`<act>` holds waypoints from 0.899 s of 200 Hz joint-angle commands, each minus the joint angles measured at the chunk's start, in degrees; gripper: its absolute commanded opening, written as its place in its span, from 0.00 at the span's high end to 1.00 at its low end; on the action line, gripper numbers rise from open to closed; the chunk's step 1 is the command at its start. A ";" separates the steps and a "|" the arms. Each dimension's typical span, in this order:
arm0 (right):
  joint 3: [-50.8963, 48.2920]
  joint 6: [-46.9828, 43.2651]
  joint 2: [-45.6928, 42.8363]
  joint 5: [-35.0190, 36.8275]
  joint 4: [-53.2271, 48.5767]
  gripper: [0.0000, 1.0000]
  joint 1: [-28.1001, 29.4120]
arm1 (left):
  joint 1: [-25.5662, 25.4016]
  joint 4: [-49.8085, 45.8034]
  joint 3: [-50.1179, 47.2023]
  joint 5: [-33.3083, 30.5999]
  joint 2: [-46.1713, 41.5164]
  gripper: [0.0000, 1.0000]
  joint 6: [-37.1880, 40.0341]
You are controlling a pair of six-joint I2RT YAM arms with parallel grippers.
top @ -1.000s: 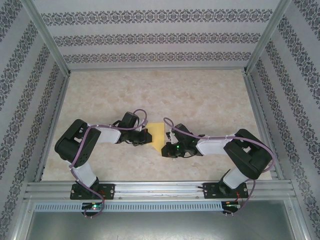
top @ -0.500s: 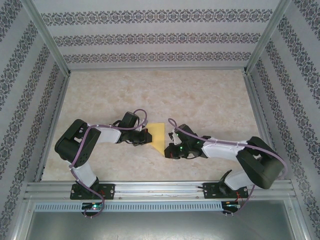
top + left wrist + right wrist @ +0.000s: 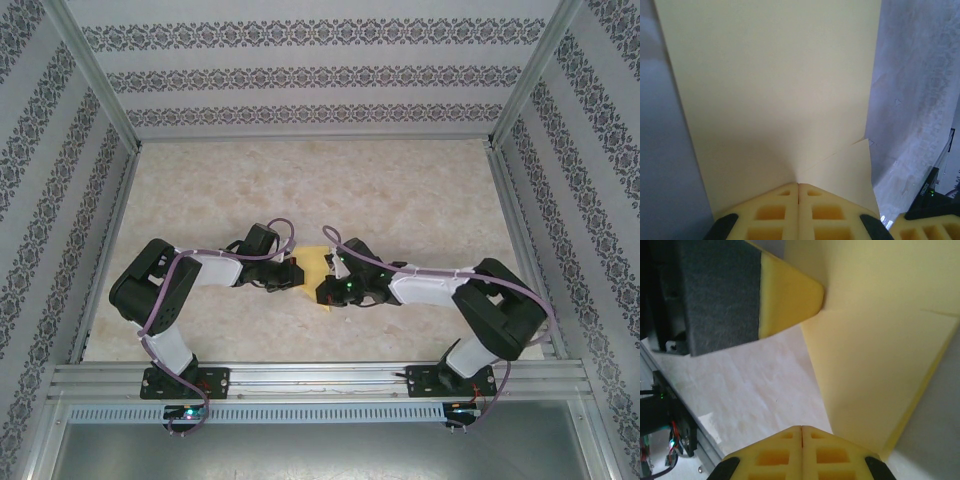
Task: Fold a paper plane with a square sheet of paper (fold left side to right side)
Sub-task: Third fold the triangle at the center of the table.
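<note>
The square sheet of paper (image 3: 318, 264), already creased, lies on the table (image 3: 400, 190) between both hands, long axis pointing away from the bases. The left hand (image 3: 798, 187), fingers pressed together, rests at its left edge. The right hand (image 3: 801, 430), also closed and empty, sits just beside its near corner.

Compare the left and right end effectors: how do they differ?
The left end effector has its tips on the yellow paper; the right end effector has its tips over bare table beside the paper's edge. The left one reaches in from the left, the right one from the right. Both are shut.
</note>
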 commanded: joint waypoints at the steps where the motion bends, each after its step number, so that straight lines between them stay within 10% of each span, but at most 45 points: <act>1: 1.99 -0.11 2.53 0.81 1.68 0.96 0.55 | -0.83 -5.31 -0.67 -6.17 2.09 1.00 -0.33; 180: -4.80 -1.97 5.78 2.48 -0.38 1.00 -1.11 | -0.80 -6.47 1.97 -6.33 -4.49 0.98 1.47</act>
